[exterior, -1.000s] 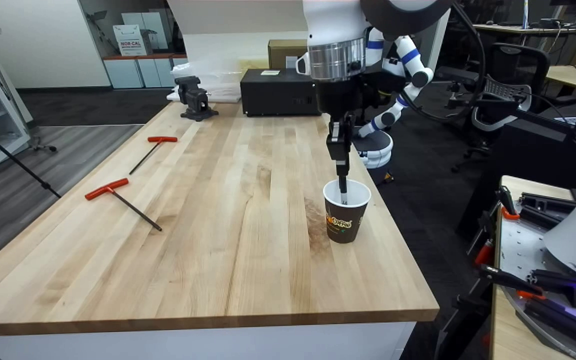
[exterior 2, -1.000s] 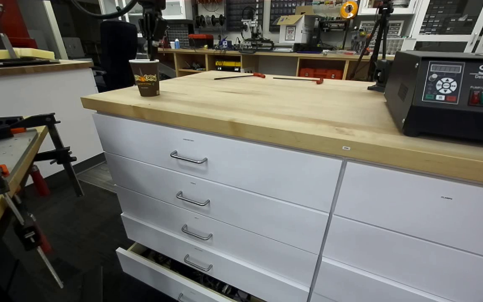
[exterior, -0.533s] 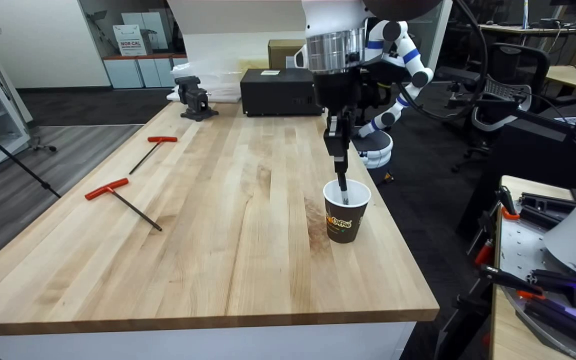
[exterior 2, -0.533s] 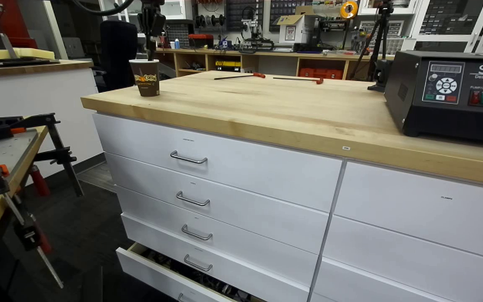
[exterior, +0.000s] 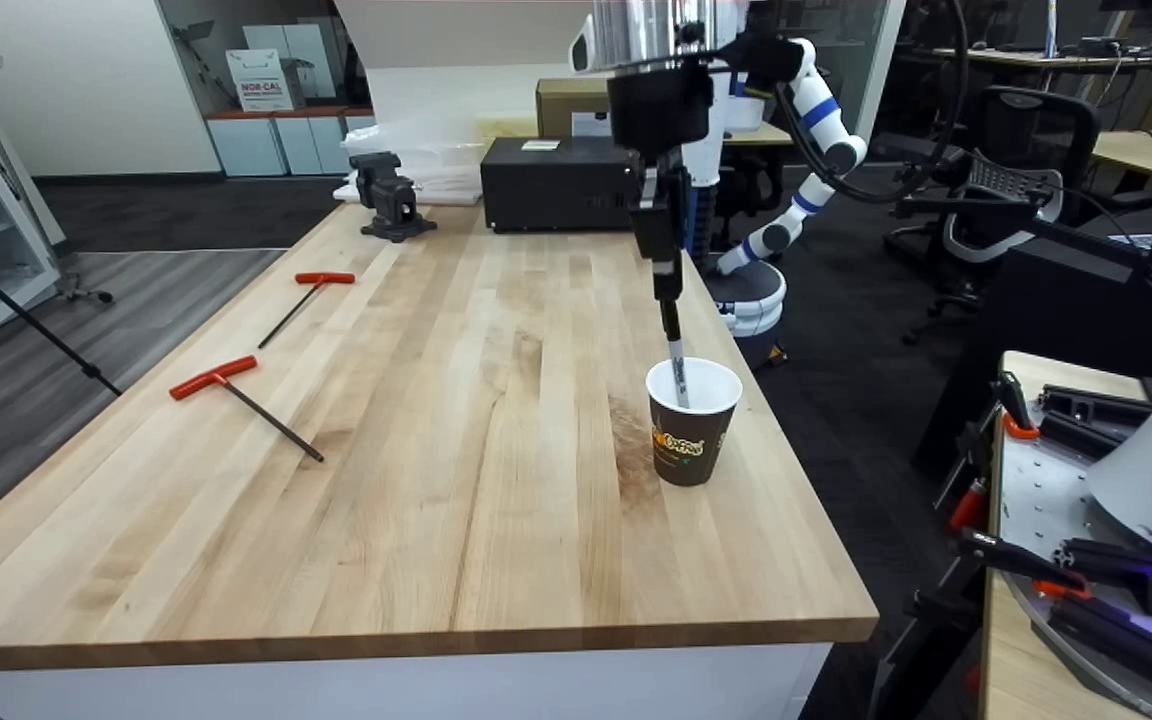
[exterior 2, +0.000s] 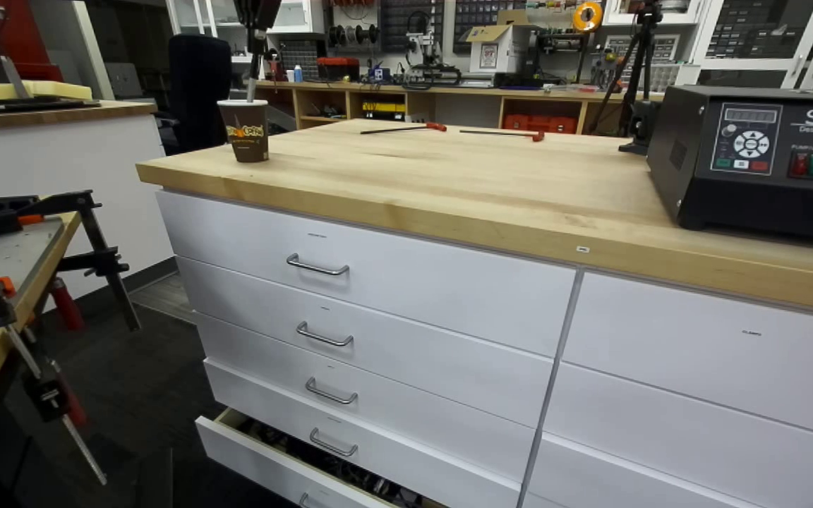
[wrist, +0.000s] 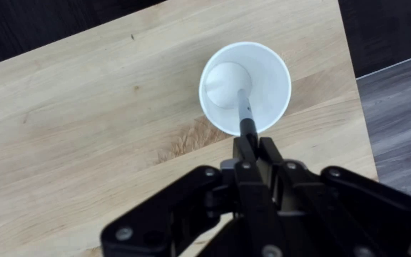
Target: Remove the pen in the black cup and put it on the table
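Left to right, in an exterior view:

Left of the fingers (exterior: 667,283), well apart and lower: near T-handle tool (exterior: 220,377) and far T-handle tool (exterior: 324,278), red grips, dark shafts, lying on the tabletop (exterior: 406,500), apart from each other.

Behind the fingers, to their left: black vise (exterior: 393,200), standing on the tabletop. Next, also behind: black box (exterior: 556,190) on the tabletop, right end partly hidden.

Fingers themselves: brought together on the pen (exterior: 677,360), gap only as wide as the pen. Wrist view has one finger either side of its dark upper end. Pen's pale lower part hangs below the fingertips, slightly tilted, top leaning left.

Black cup (exterior: 688,455): under the fingers, slightly to their right, upright on the tabletop near the side edge. Dark wall with yellowish lettering, white rim and inside. Fingers are above the rim, apart from it. Pen's lower part is inside the cup; can't tell whether its end touches the bottom or wall. In the wrist view the end lines up over the cup floor.

Right of the fingers, past the tabletop edge: white blue-banded arm (exterior: 812,200), farther back; office chair (exterior: 1031,150), well apart; side bench (exterior: 1061,372), lower than the tabletop.
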`<action>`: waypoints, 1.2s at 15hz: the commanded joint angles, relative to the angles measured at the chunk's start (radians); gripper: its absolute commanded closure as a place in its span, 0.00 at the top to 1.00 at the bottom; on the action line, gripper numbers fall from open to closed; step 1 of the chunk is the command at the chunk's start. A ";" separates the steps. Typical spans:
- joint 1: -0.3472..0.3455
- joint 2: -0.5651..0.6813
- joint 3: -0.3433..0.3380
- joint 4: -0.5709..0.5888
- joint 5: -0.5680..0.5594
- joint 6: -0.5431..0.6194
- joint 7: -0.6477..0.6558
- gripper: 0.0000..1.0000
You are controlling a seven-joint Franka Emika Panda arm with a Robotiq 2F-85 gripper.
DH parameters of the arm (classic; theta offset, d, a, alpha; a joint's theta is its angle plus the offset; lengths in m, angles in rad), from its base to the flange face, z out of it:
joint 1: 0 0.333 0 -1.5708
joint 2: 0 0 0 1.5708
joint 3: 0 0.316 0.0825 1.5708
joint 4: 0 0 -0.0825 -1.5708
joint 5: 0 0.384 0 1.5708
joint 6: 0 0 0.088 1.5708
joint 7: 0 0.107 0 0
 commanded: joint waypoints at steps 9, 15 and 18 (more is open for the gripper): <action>-0.047 -0.005 -0.056 0.069 -0.333 0.138 0.121 0.03; -0.077 0.032 -0.112 -0.013 -0.583 0.310 0.322 0.03; -0.080 0.057 -0.138 -0.042 -0.659 0.382 0.419 0.03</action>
